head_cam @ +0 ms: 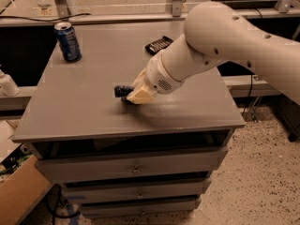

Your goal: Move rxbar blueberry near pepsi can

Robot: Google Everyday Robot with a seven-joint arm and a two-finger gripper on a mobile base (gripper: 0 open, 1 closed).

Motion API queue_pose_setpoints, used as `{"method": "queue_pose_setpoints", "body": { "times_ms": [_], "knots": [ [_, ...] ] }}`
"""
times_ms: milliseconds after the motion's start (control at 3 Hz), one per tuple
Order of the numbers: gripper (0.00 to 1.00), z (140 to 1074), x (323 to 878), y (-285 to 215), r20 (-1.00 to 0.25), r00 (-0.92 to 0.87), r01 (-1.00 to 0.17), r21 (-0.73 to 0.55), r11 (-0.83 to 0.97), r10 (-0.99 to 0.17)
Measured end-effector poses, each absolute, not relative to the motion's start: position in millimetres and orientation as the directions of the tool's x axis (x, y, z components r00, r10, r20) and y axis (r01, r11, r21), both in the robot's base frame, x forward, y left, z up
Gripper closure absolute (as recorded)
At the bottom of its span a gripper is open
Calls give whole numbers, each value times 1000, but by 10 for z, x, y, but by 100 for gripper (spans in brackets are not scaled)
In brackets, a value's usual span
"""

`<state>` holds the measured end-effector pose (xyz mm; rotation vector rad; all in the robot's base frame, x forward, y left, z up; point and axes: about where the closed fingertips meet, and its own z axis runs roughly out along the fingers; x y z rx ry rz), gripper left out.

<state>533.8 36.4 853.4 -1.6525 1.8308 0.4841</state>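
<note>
With the tool [137, 94] over the rxbar blueberry [121, 90] at the worktop's [79, 111] front centre (pinching it), a firm hold is to be confirmed before the bar is carried toward 10 o'clock and set beside the pepsi can [68, 42].

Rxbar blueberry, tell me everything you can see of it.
Only a short dark end of the rxbar blueberry shows, poking out left of the gripper, which covers the rest. It is low at the grey table's front middle, far from the pepsi can at the back left corner.
</note>
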Motion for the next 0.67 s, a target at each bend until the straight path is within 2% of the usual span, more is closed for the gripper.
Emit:
{"method": "queue_pose_setpoints", "body": {
  "times_ms": [333,667],
  "knots": [
    [100,8800,5444,390,-681,5,-966,-193,173,-733],
    [100,8809,5450,387,-680,6,-965,-197,174,-733]
  ]
}}
